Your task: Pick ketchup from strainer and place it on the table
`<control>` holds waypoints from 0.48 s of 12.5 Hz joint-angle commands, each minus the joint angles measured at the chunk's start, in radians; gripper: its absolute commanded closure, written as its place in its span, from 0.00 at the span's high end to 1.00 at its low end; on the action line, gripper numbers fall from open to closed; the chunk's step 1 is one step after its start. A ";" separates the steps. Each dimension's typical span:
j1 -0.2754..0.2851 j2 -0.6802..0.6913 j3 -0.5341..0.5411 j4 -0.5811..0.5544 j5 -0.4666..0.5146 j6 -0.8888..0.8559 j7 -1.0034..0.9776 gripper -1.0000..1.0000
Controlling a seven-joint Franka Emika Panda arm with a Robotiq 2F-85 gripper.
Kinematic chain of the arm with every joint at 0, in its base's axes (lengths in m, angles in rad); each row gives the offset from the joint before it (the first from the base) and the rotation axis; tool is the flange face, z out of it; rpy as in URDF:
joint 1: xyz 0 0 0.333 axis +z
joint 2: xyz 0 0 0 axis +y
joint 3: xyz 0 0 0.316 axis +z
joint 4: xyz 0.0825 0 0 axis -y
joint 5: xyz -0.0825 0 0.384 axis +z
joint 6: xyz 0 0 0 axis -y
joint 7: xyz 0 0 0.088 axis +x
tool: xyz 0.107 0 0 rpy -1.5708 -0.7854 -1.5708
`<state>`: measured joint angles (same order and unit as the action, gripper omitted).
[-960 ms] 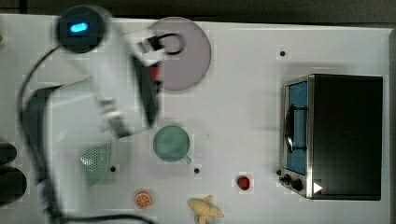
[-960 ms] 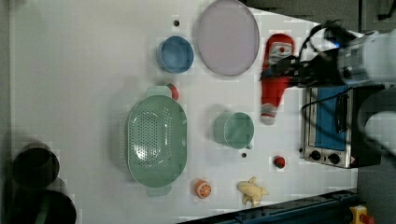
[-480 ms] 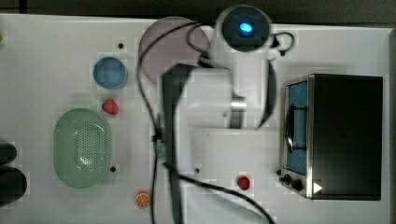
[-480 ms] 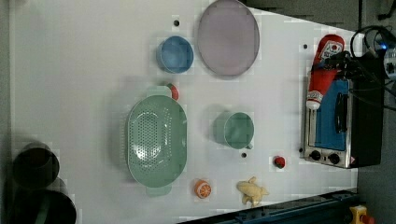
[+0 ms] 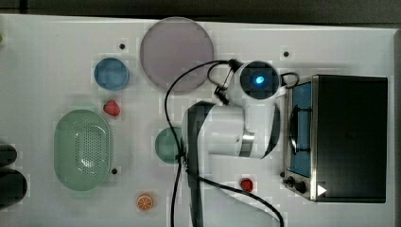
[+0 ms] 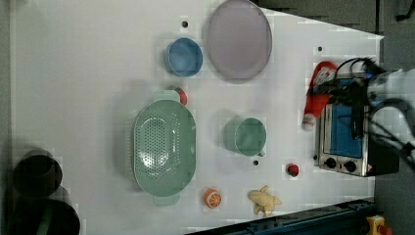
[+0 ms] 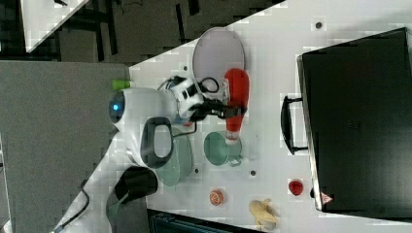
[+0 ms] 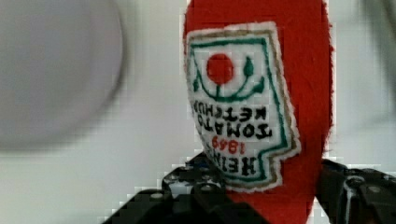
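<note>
1. Wrist view gives us the ketchup [image 8: 258, 102] between the dark fingers [image 8: 359, 196] of the tool [image 8: 261, 200], which clamp the red body at the label's edge.
2. From the right view, we see the tool [image 7: 228, 110] holding the ketchup [image 7: 236, 92] across its middle, the white cap pointing toward the green cup [image 7: 217, 148].
3. Over in the left view, the ketchup [image 6: 318, 100] hangs just beside the toaster oven [image 6: 345, 139], well apart from the strainer [image 6: 164, 145]; we think it is off the desk [image 6: 88, 73], though the angle is poor.
4. Seen from the top view, the strainer [image 5: 82, 149] holds nothing.
</note>
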<state>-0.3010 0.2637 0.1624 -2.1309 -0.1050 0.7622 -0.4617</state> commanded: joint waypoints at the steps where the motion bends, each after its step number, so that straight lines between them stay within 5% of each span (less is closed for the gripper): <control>1: 0.049 0.004 0.027 -0.078 0.004 0.085 -0.044 0.58; 6: 0.049 0.130 0.027 -0.104 0.004 0.192 -0.043 0.62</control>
<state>-0.2374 0.4004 0.1891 -2.2598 -0.0949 0.9365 -0.4651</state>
